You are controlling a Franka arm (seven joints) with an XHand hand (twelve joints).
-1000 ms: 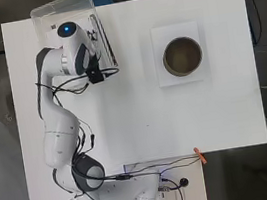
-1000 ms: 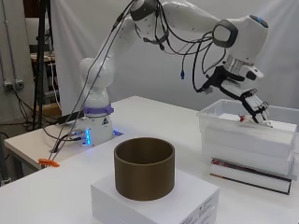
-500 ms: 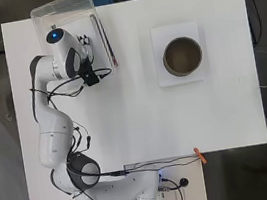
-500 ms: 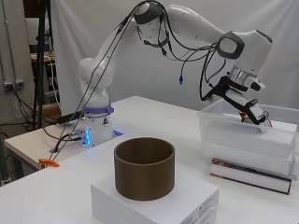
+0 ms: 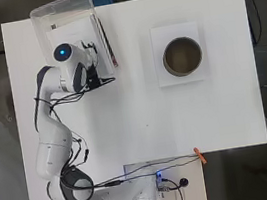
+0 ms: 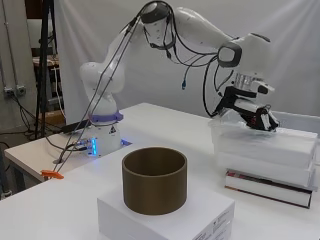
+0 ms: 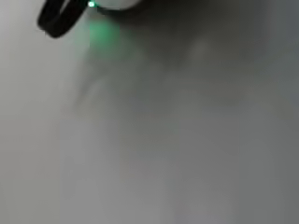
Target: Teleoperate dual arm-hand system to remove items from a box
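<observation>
A clear plastic box (image 5: 38, 23) stands at the table's far left corner, on top of a book with a red edge (image 5: 112, 52). Something flat and white (image 5: 70, 31) lies inside it. In the side view the box (image 6: 260, 147) is at the right, and my hand (image 6: 256, 116) hovers right at its rim with fingers (image 6: 270, 124) drawn together over the contents. From overhead the hand (image 5: 92, 55) is mostly hidden under the wrist. The wrist view shows only a blurred pale surface with a green glow.
A brown cylinder (image 5: 182, 56) sits on a white block (image 5: 168, 77) at the right; in the side view the cylinder (image 6: 154, 179) stands near the front. An orange clip (image 5: 199, 154) and cables lie by the arm's base.
The hand has stayed at about the same height at the box's rim, and the wrist has drawn back over the box toward the arm's base.
</observation>
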